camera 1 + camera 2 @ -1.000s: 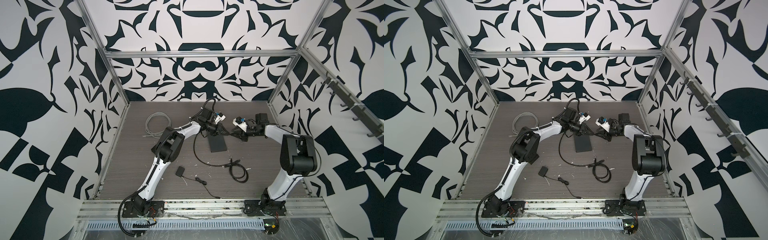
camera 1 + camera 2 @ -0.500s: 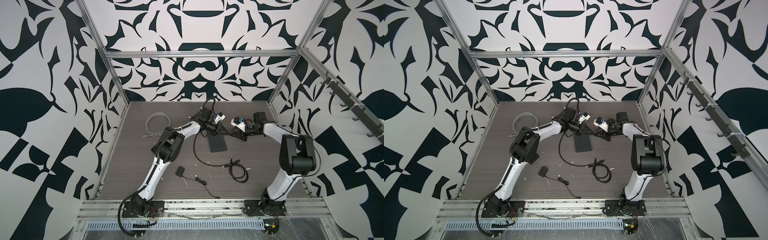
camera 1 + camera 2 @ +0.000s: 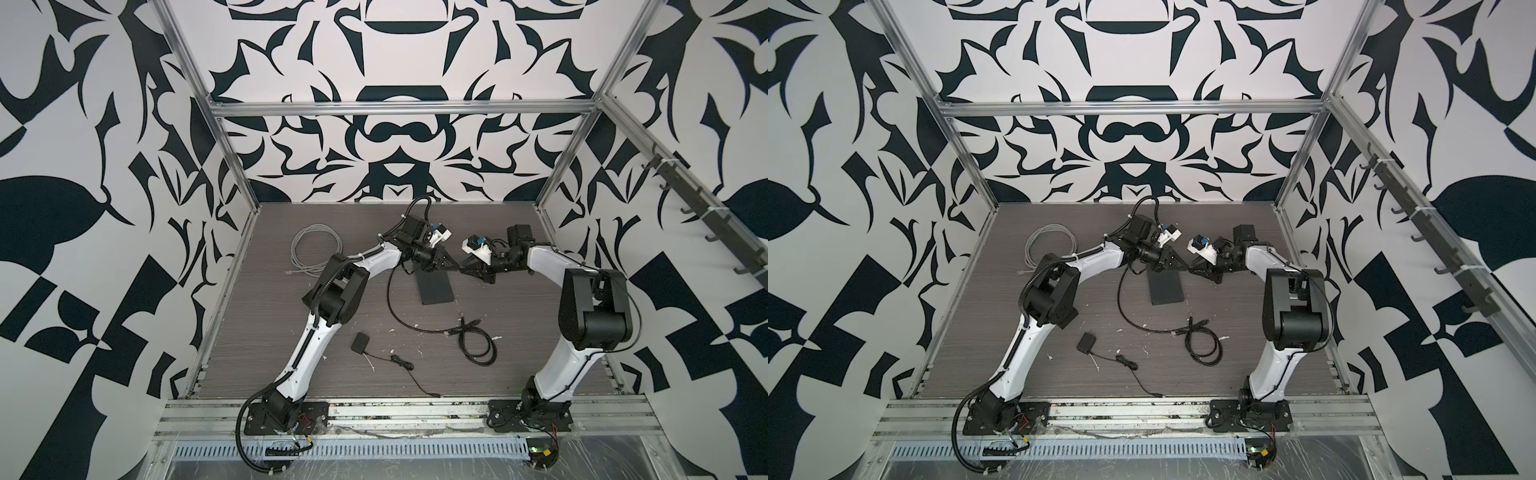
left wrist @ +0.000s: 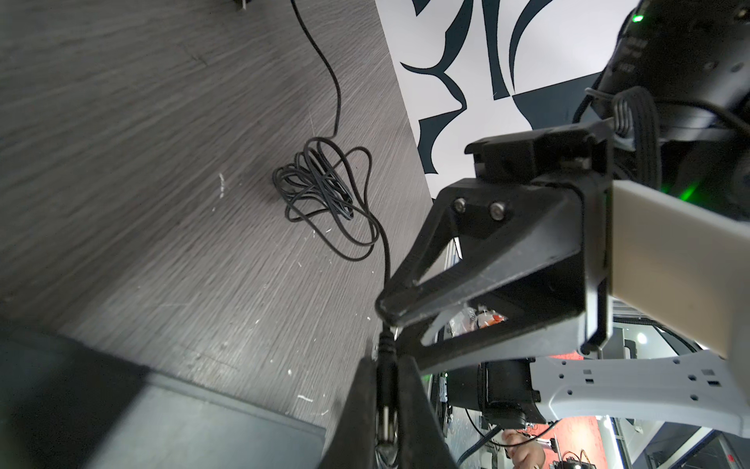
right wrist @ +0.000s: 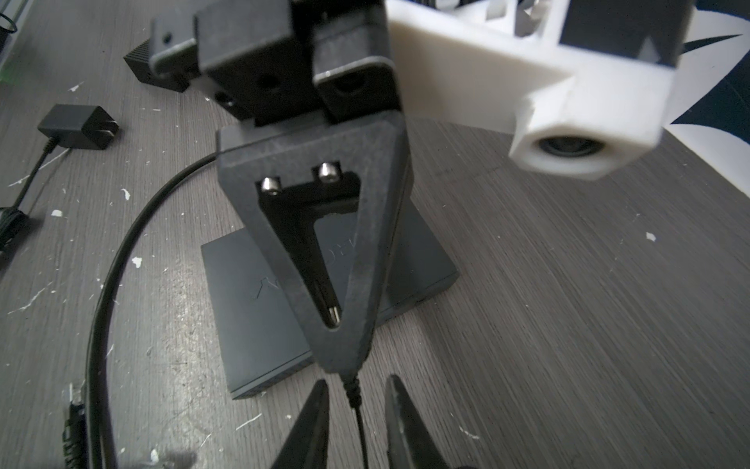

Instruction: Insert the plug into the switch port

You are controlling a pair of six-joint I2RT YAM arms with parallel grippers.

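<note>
faint embossing on the switch [image 5: 251,325] is illegible.

Pinched in the left gripper [image 4: 385,359], the black barrel plug [image 4: 385,390] loses its tip at the left wrist view's edge. The flat dark-grey switch box [image 4: 170,422] is blurred there, and in both top views its ports are too small to tell.
</note>
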